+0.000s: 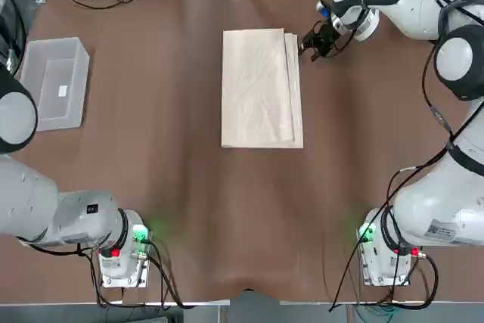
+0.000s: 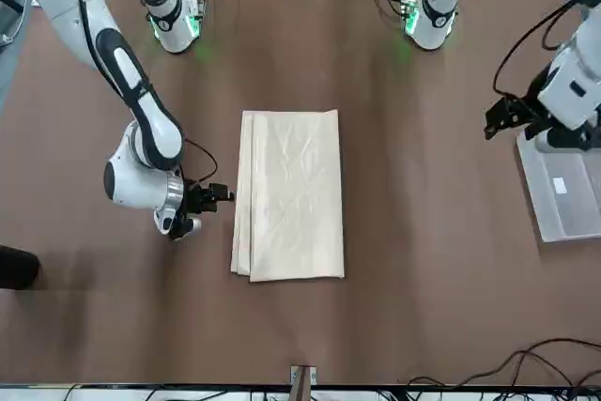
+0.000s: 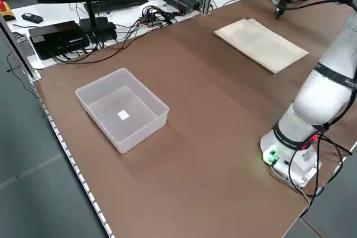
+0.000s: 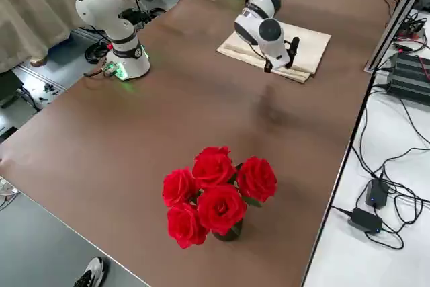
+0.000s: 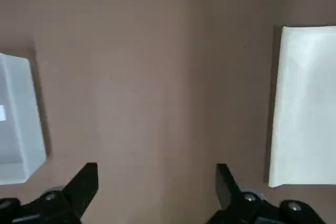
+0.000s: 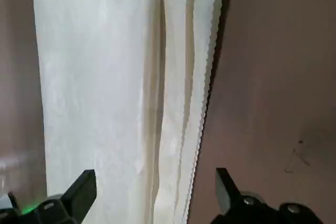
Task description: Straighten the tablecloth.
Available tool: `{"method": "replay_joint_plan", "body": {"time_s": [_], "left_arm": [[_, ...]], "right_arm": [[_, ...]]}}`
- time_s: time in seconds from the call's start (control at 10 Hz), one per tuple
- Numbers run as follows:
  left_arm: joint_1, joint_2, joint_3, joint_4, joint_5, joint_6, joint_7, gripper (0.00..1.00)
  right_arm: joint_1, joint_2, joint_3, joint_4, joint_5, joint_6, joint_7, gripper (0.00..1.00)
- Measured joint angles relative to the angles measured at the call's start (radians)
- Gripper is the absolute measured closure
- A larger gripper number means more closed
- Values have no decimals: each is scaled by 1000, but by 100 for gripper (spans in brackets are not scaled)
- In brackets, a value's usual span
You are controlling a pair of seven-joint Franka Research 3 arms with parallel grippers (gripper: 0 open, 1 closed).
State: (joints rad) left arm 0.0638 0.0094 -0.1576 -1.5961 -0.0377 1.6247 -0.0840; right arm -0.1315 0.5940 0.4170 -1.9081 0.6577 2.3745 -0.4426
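Presumably for access to its layered edges, the folded tablecloth (image 1: 255, 88) lies upper-centre on the counter (image 1: 174, 187) in the top view, those edges facing frame right, long axis top-to-bottom, with the right end effector (image 6: 156, 171) alongside and the left end effector (image 5: 157, 166) upper right in the front view, both wide and empty.

Soft, even brightness, with faint shadows and slightly blurred wrist views.

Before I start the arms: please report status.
Both grippers open and empty: left near plastic box, right by tablecloth's right edge. Tablecloth folded, layers uneven. Nothing lies on it.
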Motion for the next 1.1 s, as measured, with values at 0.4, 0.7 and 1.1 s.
{"method": "replay_joint_plan", "body": {"time_s": [0.4,0.7,1.1], "left_arm": [[-52,-61,81,-58,-1,-1,14,1],[-52,-61,91,-60,-1,18,14,1],[-53,-61,86,-63,5,21,25,1]], "right_arm": [[17,43,6,-40,113,82,-46,0],[39,68,7,-49,185,101,-50,0],[63,77,7,-51,229,106,-50,0]]}}
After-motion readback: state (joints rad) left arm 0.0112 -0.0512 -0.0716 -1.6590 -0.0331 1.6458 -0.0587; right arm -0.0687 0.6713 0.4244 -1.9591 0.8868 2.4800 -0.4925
